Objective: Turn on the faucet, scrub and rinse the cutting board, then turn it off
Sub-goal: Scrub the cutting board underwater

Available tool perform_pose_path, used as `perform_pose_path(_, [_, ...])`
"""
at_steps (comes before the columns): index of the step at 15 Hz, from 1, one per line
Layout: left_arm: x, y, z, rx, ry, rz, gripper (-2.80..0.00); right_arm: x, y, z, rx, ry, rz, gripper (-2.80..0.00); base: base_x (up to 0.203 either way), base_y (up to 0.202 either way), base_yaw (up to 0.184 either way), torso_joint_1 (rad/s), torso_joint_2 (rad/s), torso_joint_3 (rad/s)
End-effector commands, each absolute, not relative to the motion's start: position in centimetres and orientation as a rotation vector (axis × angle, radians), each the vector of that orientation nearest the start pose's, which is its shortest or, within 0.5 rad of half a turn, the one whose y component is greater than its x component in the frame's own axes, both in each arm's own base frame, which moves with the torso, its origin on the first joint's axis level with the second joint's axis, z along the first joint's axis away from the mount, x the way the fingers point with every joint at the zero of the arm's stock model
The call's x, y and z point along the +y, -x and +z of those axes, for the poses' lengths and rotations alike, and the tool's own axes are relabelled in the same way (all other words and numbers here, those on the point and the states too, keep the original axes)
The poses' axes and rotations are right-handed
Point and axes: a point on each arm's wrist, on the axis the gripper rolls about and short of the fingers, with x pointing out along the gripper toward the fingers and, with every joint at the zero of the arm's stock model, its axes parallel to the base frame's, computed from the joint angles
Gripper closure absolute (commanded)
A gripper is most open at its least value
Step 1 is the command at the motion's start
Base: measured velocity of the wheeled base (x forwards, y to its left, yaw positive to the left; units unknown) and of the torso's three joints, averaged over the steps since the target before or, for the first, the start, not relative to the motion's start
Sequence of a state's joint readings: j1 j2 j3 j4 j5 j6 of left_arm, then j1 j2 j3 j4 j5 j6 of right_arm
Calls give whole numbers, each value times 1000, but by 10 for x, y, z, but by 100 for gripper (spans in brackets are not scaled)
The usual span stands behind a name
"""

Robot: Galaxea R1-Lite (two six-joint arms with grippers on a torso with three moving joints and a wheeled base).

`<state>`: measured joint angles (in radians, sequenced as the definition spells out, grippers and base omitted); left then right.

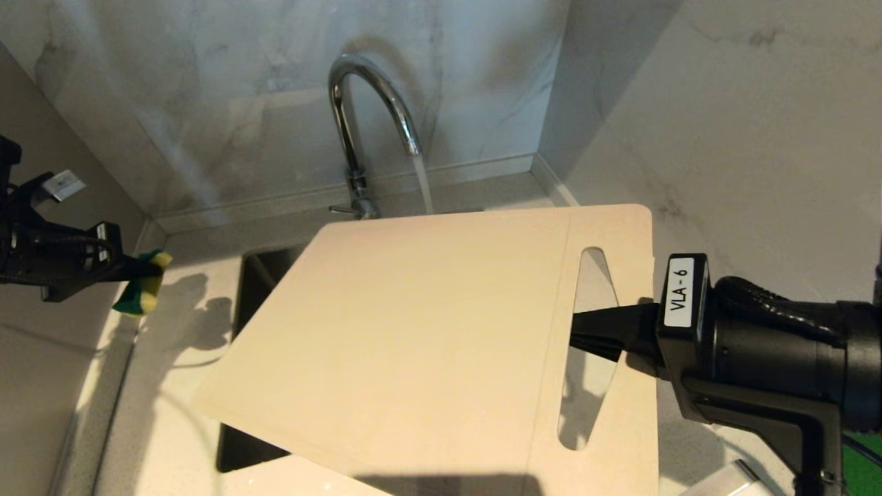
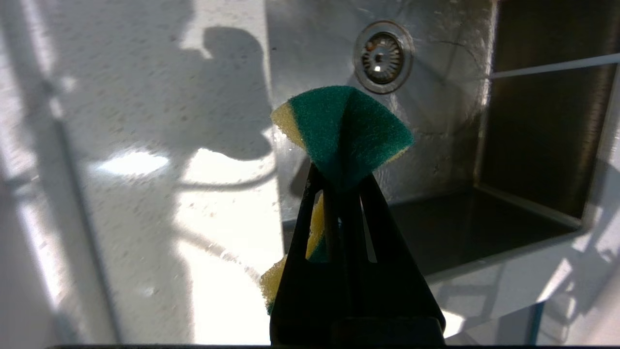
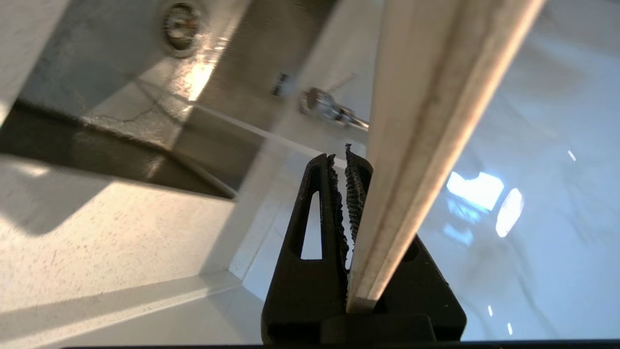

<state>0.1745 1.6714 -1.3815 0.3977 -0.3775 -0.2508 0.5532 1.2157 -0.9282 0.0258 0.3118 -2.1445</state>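
Water runs from the faucet (image 1: 365, 103) at 12 o'clock; right tool (image 1: 603, 334) clamps the cutting board (image 1: 427, 331) above the sink (image 2: 436, 145), left tool (image 1: 134, 272) at 9 o'clock pinches a sponge (image 1: 145, 282).

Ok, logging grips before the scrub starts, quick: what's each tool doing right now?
Left tool: closed on the sponge.
Right tool: closed on the cutting board at its handle slot.
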Motion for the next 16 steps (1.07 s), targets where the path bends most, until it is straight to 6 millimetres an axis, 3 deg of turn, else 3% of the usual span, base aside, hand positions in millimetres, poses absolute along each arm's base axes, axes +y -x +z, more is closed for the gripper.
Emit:
perform_pose_path(1, [43, -308, 249, 705, 442, -139, 0, 111, -169, 271, -707, 2041, 923, 0, 0, 0, 0, 0, 0, 0])
perform_pose_path(5, [31, -321, 259, 676, 469, -172, 0, 120, -212, 266, -726, 2101, 1035, 0, 0, 0, 0, 0, 0, 0])
perform_pose_path(10, [25, -335, 259, 677, 495, -219, 0, 118, -249, 264, -689, 2191, 1107, 0, 0, 0, 0, 0, 0, 0])
perform_pose_path(16, [13, -333, 256, 708, 513, -246, 0, 135, -292, 249, -737, 2259, 1130, 0, 0, 0, 0, 0, 0, 0])
